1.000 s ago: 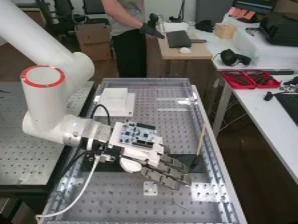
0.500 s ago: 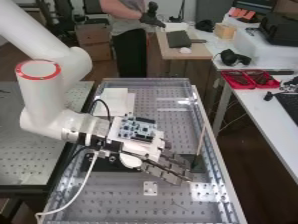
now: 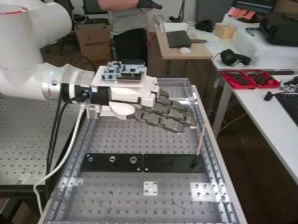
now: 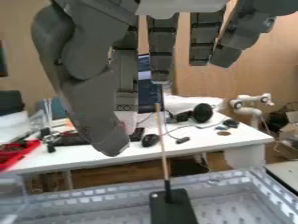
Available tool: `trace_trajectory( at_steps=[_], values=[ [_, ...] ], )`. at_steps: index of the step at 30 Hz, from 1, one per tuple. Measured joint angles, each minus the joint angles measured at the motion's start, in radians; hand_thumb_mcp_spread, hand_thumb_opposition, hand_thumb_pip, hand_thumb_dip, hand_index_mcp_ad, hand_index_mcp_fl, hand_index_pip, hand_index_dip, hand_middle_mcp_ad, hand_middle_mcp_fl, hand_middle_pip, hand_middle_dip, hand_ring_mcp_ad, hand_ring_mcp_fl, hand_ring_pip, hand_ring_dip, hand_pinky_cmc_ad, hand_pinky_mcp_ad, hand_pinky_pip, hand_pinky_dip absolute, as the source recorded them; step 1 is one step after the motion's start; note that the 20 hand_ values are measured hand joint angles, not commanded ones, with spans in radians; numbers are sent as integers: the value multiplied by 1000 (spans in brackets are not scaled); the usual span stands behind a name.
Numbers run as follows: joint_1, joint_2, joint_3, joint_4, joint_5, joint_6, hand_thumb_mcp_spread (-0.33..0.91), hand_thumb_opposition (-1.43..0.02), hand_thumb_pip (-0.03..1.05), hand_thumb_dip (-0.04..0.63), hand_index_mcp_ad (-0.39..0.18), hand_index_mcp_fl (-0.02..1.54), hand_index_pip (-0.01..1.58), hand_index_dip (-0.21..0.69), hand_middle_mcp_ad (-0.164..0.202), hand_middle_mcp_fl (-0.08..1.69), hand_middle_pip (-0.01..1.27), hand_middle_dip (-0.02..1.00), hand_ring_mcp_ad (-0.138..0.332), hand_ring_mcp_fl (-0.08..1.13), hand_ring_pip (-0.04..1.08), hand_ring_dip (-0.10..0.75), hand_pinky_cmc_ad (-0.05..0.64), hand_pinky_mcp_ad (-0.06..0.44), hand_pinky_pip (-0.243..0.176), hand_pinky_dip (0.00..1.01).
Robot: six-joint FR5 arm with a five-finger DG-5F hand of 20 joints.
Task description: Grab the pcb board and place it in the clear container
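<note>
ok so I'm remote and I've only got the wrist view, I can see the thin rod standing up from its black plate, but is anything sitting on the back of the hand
Observer: Yes, a circuit board with black connectors sits on the white back of the hand.
Operator: Got it, and what's beside the rod's plate, on the side away from the rod?
Observer: A second black plate, end to end with the first, with three round fittings along it.
Operator: Anything else near those two?
Observer: A small pale plate with holes, lying on the perforated surface, nearer the high camera than the black plates.
</note>
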Motion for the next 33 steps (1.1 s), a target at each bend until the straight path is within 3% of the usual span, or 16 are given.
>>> trace_trajectory(
  at_steps=[4,11,20,25,33],
  values=[
    [63,43,-33,15,-21,15,583,-901,581,278,-99,438,1510,155,58,215,126,173,185,61,98,30,293,164,-42,195],
    [173,47,-44,65,-37,59,585,-901,581,278,-99,438,1510,155,58,215,126,173,185,61,98,30,293,162,-42,195],
    [299,-82,34,85,-19,114,585,-901,581,278,-99,438,1510,152,59,253,124,173,187,61,101,30,293,164,-42,195],
    [347,-172,100,50,16,120,585,-901,581,278,-99,438,1510,152,59,250,126,173,183,61,98,30,293,162,-42,195],
    [377,-247,148,-1,77,114,585,-901,581,278,-99,438,1510,155,59,246,126,173,183,61,98,30,293,164,-42,195]
  ],
)
